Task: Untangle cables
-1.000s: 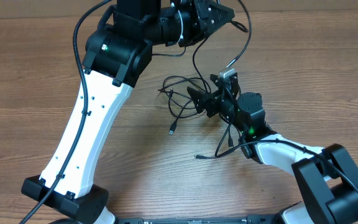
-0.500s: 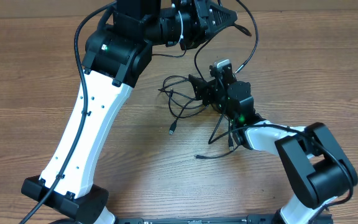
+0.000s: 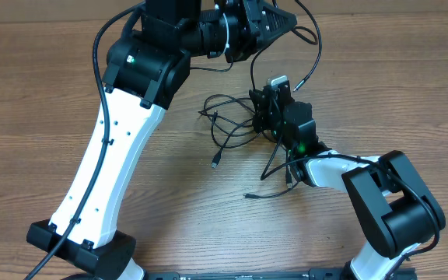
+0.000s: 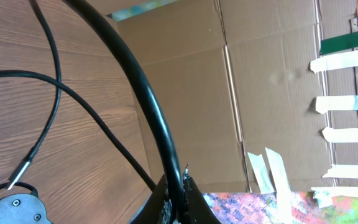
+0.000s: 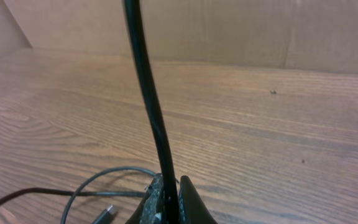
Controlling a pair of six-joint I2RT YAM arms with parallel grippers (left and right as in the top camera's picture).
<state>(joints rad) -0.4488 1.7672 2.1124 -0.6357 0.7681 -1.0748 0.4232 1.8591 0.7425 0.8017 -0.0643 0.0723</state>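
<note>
Two grips set: right gripper (image 5: 168,202), spread a second ago, pinches a cable (image 5: 143,74) like left gripper (image 4: 180,193); separation can start.

Wood-grain table (image 5: 278,124) spread beneath and beyond the right jaws, backed at the far edge by a plain cardboard wall (image 5: 229,31). Past the left jaws, creased cardboard panels (image 4: 272,93) carrying strips of pale tape (image 4: 347,101) and one green strip (image 4: 347,42). Just beside those jaw tips, a colourful patterned patch (image 4: 253,208).
</note>
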